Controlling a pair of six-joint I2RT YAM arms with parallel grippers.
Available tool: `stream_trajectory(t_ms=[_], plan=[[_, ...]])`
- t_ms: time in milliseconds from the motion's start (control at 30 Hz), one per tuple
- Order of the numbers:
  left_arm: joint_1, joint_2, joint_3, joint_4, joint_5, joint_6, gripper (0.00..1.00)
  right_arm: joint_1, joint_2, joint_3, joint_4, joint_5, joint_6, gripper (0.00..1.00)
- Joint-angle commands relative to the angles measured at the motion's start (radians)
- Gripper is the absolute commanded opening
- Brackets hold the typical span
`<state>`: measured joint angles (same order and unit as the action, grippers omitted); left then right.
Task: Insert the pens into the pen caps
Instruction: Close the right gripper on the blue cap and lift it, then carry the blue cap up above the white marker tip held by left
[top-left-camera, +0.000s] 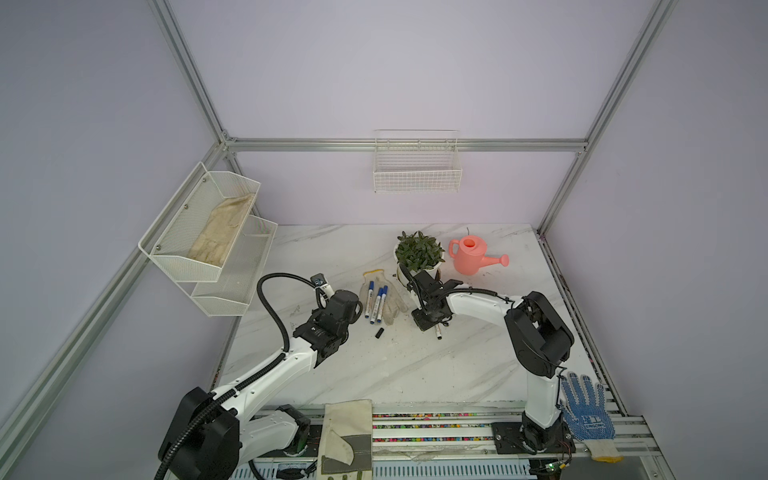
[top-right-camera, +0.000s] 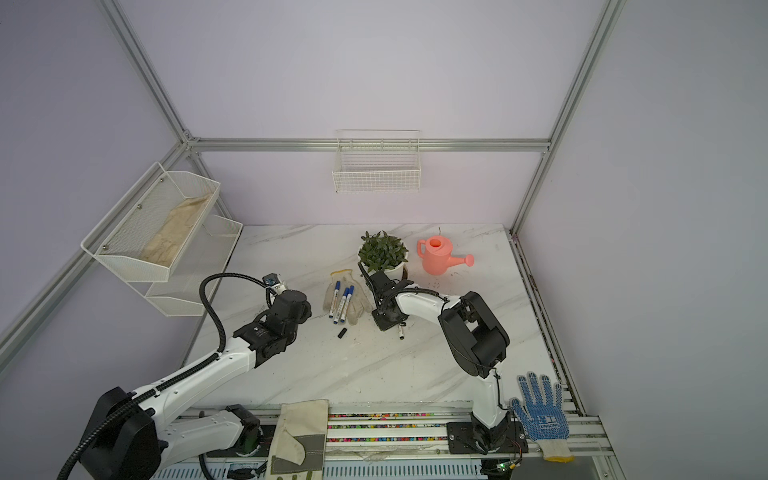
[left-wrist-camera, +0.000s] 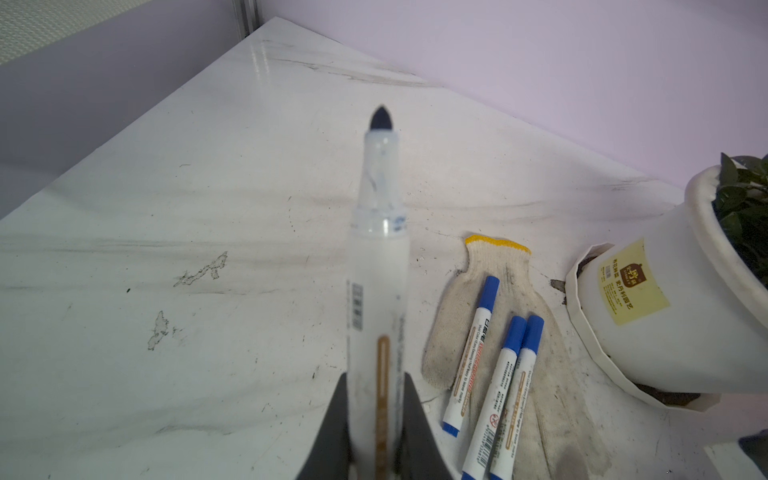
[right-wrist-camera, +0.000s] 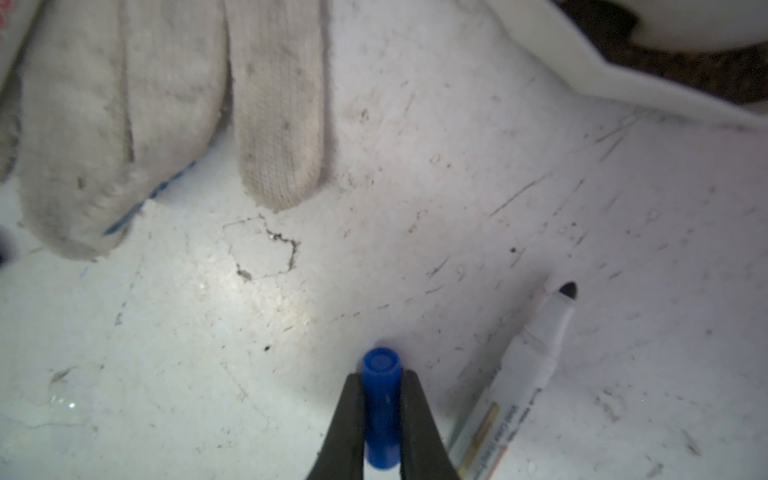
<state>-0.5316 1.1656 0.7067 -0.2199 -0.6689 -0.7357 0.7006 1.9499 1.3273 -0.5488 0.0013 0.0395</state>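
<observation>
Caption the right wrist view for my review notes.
Right gripper shut on a blue cap, an uncapped pen lying beside it on the table.

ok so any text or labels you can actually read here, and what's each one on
Nothing reads cleanly enough to quote.
Yellow label on the plant pot: Chinese characters, too small.
Three capped pens: lettering and barcodes, too fine.
Uncapped pen in the left gripper: barcode and lettering, blurred.
Loose uncapped pen: blurred print.
Blue dotted glove: white logo, unreadable.

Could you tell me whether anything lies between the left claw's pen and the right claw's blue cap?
Yes: a glove bearing three capped pens lies on the table between the pen and the cap; a lifted path looks clear.
</observation>
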Motion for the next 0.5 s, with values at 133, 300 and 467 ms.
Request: stream_trajectory(t_ms=[133,300,467], plan=[[0.005,0.003,0.029,0.123,0.129,0.119,0.0,-0.011,-0.085,0.09,0.11,-0.075,-0.002,0.0],[0.003,-0.001,0.0,0.279,0.358,0.225,0.0,-0.049,-0.212,0.046,0.289,-0.178,0.043,0.0],[-0.008,-0.002,-0.03,0.462,0.68,0.345,0.0,-0.132,-0.356,-0.095,0.578,-0.406,0.156,0.0]])
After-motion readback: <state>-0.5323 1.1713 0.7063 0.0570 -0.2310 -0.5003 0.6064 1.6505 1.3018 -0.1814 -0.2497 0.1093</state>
